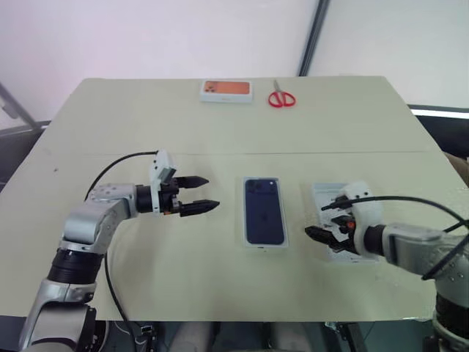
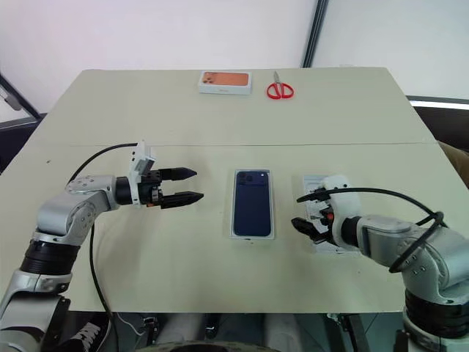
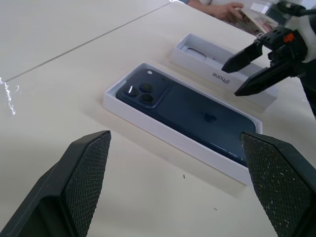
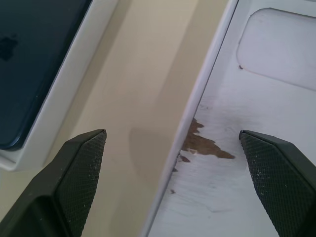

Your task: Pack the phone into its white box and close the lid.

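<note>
Both my tools, left [image 1: 207,194] and right [image 1: 322,221], gape empty; phone [image 1: 264,210] sits in box [image 1: 246,242]. A skewed lid [image 1: 322,192] grab could jam it.

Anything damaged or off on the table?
Yes: the lid, lying open side up to the right of the white box with the phone, has a torn brownish patch on its inner face near the edge.

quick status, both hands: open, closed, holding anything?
Left hand: open, holding nothing, beside the slim dark navy-blue phone.
Right hand: open, holding nothing, over the shallow white cardboard lid.
</note>
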Available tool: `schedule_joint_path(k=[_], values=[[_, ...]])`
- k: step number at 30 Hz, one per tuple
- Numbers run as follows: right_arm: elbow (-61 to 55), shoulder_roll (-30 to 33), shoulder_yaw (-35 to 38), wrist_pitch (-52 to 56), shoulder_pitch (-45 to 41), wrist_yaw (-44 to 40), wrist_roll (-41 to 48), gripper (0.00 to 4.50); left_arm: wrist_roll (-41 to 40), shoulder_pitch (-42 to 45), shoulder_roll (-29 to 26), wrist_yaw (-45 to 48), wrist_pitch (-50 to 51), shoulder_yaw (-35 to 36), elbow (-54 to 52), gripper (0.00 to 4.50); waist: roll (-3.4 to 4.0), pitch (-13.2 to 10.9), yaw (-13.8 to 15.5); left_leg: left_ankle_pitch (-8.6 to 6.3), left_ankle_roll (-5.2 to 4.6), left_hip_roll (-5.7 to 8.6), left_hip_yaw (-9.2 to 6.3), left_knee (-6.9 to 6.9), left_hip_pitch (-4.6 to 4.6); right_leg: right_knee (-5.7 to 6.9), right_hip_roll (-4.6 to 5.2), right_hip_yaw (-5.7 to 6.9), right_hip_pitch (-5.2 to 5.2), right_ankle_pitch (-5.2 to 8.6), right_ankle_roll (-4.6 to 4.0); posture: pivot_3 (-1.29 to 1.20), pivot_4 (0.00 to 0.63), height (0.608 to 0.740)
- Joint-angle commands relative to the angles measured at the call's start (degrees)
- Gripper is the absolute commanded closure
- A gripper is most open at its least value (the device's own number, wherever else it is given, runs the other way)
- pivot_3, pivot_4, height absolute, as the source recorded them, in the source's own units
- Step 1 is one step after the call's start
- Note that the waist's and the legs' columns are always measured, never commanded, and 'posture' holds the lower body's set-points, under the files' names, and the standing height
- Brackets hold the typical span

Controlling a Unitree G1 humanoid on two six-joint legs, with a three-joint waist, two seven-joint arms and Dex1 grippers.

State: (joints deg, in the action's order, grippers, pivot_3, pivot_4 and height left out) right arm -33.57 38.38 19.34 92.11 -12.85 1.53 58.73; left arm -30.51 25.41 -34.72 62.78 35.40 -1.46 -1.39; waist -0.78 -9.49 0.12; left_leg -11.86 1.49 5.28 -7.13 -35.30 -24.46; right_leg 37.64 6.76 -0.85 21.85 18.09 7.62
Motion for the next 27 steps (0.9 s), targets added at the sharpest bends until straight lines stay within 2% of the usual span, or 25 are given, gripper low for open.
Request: schedule_joint_path(k=[1, 5, 9, 11, 17, 27], values=[[2.0, 0.7, 1.2, 0.4, -1.9, 11.9, 12.4, 0.00, -0.3, 0.0, 0.0, -0.6, -0.3, 0.4, -2.3, 0.11, 0.00, 0.0, 0.0, 0.01, -0.01, 0.00, 0.01, 0.00, 0.01, 0.00, 0.00, 0.00, 0.00, -0.01, -0.02, 0.00, 0.150, 0.740], [4.3, 1.6, 0.0, -0.2, -2.0, 24.7, 24.4, 0.00, -0.2, -0.3, 0.4, -1.3, -0.4, 0.2, -2.6, 0.11, 0.00, 0.0, -0.2, 0.01, -0.01, -0.02, 0.00, 0.05, 0.00, 0.00, 0.00, 0.00, 0.02, 0.00, -0.02, 0.00, 0.150, 0.740], [6.1, 13.0, -9.9, -15.6, -0.1, 42.3, 46.0, 0.00, 0.0, -0.4, 0.7, -1.8, -0.4, 0.1, -2.9, 0.11, 0.02, 0.0, -0.8, 0.02, -0.03, 0.00, 0.05, 0.03, -0.01, -0.01, 0.03, 0.00, 0.00, 0.00, -0.02, 0.00, 0.150, 0.740], [5.4, 17.9, -14.7, -22.4, -0.2, 47.6, 52.8, 0.00, 0.2, -0.4, 0.7, -1.9, -0.5, 0.0, -2.9, 0.11, -0.01, 0.0, -1.0, 0.05, -0.08, -0.03, 0.13, 0.02, 0.01, -0.02, 0.04, 0.00, -0.04, 0.00, -0.02, 0.00, 0.150, 0.740], [2.6, 22.9, -23.6, -32.7, -2.1, 51.2, 54.3, 0.00, 0.7, -0.2, 1.4, -2.6, -0.9, -0.4, -2.9, 0.11, -0.02, 0.0, -1.1, 0.05, -0.10, -0.11, 0.20, 0.07, 0.01, -0.03, -0.11, 0.00, 0.00, 0.00, -0.01, 0.00, 0.150, 0.740], [1.5, 25.5, -31.5, -37.4, -6.0, 52.7, 54.3, 0.00, 1.2, -0.5, 2.0, -3.5, -0.9, -0.5, -3.4, 0.11, -0.02, -0.1, -0.9, 0.05, -0.11, -0.09, 0.20, 0.05, 0.00, -0.05, -0.10, -0.02, -0.01, 0.00, -0.01, 0.00, 0.150, 0.740]])
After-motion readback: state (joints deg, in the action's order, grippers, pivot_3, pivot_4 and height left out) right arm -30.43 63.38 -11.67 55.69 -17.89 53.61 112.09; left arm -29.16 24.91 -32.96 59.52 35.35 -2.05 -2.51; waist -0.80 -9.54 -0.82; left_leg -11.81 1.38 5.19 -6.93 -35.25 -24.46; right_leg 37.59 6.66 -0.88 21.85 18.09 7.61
